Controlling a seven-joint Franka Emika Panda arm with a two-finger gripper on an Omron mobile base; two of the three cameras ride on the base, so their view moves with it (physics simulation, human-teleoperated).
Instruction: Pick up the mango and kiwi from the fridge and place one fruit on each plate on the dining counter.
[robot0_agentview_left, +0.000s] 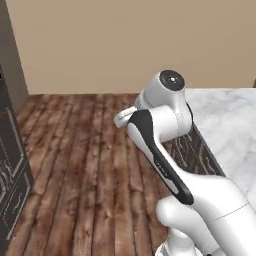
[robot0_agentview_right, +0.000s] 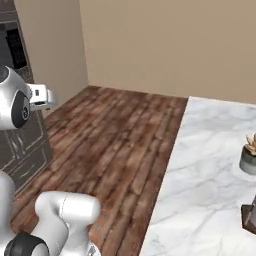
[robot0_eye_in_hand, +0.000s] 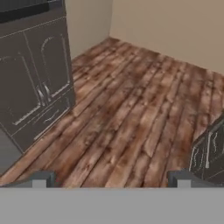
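Marble dining counter (robot0_agentview_right: 200, 175) bears small potted plant (robot0_agentview_right: 248, 156), seemingly; pincer (robot0_eye_in_hand: 111, 178) wide open, empty.

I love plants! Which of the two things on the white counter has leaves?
The grey pot, farther back on the dining counter, has pale leaves on top. The nearer thing is dark brown and leafless.
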